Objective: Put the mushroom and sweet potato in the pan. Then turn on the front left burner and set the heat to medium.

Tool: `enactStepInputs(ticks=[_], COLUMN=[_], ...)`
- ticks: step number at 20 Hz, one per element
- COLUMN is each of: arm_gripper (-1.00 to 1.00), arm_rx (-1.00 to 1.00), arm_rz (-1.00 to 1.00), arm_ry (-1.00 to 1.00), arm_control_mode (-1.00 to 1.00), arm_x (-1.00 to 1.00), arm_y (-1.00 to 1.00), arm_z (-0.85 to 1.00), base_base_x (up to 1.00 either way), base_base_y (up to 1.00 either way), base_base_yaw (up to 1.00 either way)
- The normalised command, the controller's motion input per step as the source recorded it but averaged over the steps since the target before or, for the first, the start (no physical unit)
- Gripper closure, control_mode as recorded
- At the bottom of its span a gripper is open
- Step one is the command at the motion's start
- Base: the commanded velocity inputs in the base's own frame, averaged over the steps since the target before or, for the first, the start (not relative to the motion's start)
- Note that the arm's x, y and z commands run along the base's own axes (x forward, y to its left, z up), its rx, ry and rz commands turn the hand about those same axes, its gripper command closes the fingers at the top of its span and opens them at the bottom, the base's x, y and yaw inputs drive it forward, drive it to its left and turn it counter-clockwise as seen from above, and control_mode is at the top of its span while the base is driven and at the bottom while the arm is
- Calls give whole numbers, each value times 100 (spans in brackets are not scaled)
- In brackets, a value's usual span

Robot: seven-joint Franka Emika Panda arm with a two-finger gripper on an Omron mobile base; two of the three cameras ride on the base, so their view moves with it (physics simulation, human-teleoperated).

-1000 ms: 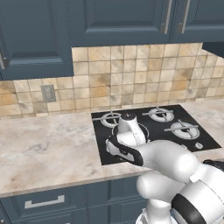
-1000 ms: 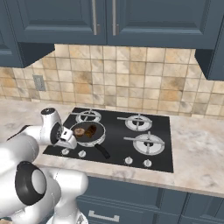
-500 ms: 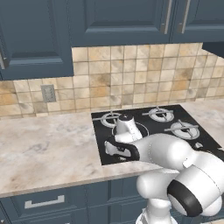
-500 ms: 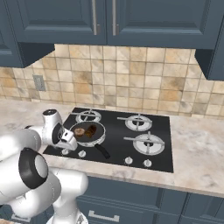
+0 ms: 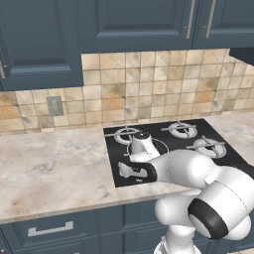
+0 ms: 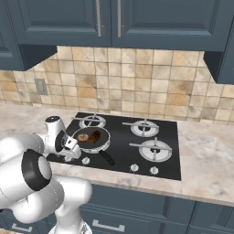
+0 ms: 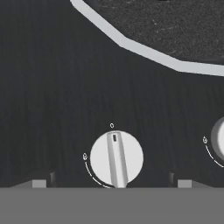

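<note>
The pan (image 6: 92, 139) is seen on the front left burner of the black stove (image 6: 155, 167), with its black handle pointing toward the near right. Two things are seen lying inside the pan. The mushroom (image 6: 83, 137), round and brown, is on the left side. The sweet potato (image 6: 95, 136), a bit longer and reddish brown, is just to the right of it, very close or touching.

The hand (image 6: 69, 147) is held low over the near left corner of the stove, just left of the pan and close to the front row of knobs. In the hand view, the two dark fingertips (image 7: 38, 183) are seen wide apart at the bottom, and nothing is held between them. A round white knob (image 7: 116, 158) is seen between them, a little way ahead. A raised bar runs across the knob, and its marked end points to a small mark on the stove just beyond it. A thin curved line is drawn around the left side of the knob. Part of a second knob (image 7: 218, 139) is seen at the right edge. The pale rim of the pan is seen further off in that view.

The stove is set into a light stone worktop (image 5: 52, 168). A tiled wall (image 6: 137, 82) is seen behind it, and dark blue cupboards (image 6: 114, 23) are hung above.
</note>
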Motion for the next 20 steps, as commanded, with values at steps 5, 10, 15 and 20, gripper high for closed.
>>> enactStepInputs(ticks=[5, 10, 15, 20], arm_gripper=[-100, -100, -100, -100], arm_rx=[0, 0, 0, 0], arm_rz=[0, 0, 0, 0], arm_ry=[0, 0, 0, 0], arm_control_mode=[-100, -100, -100, -100], arm_x=[10, 11, 2, 0], arm_y=[0, 0, 0, 0], arm_z=[0, 0, -1, -17], base_base_x=[0, 0, 0, 0], base_base_y=[0, 0, 0, 0], base_base_yaw=[0, 0, 0, 0])
